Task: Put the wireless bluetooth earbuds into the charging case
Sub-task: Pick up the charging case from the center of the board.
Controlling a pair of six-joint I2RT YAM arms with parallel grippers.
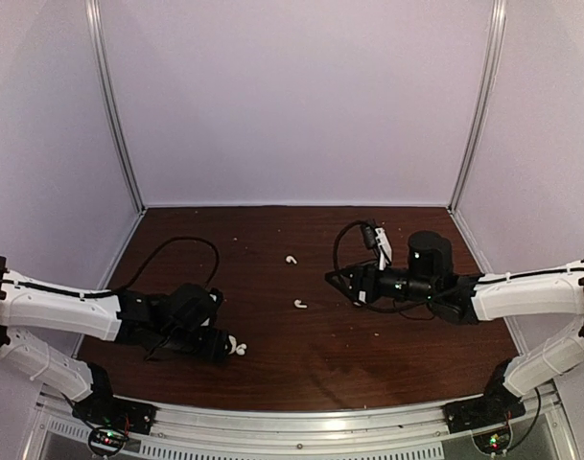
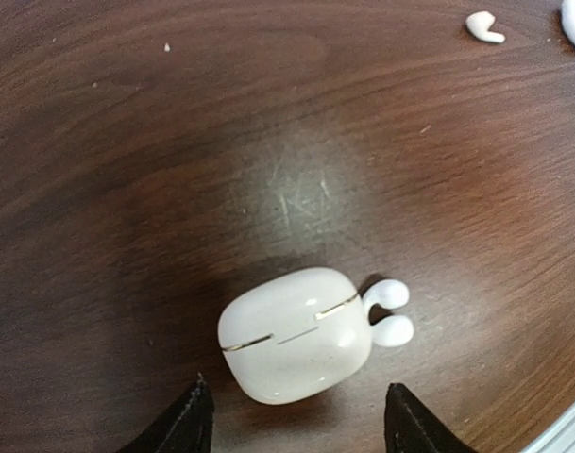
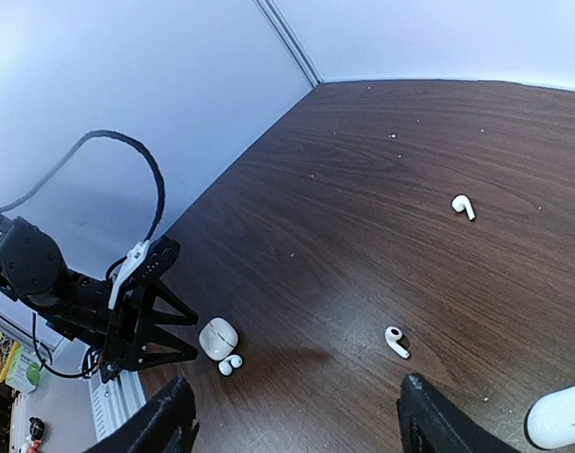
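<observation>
A shut white charging case (image 2: pixel 296 335) lies on the wooden table, with two earbuds (image 2: pixel 391 311) side by side against its right end. My left gripper (image 2: pixel 301 420) is open, its black tips just short of the case on either side and not touching it. From above, the left gripper (image 1: pixel 224 350) is at the near left. Two more earbuds (image 1: pixel 292 259) (image 1: pixel 300 305) lie loose mid-table. My right gripper (image 1: pixel 338 278) hovers open and empty to their right. In the right wrist view the nearer earbud (image 3: pixel 396 341) lies ahead of the right gripper (image 3: pixel 301 420).
A second white case (image 3: pixel 559 415) lies at the lower right of the right wrist view, close to the right finger. Small crumbs dot the table (image 1: pixel 272 374). Pale walls enclose the back and sides. A black cable (image 1: pixel 181 251) loops over the left arm.
</observation>
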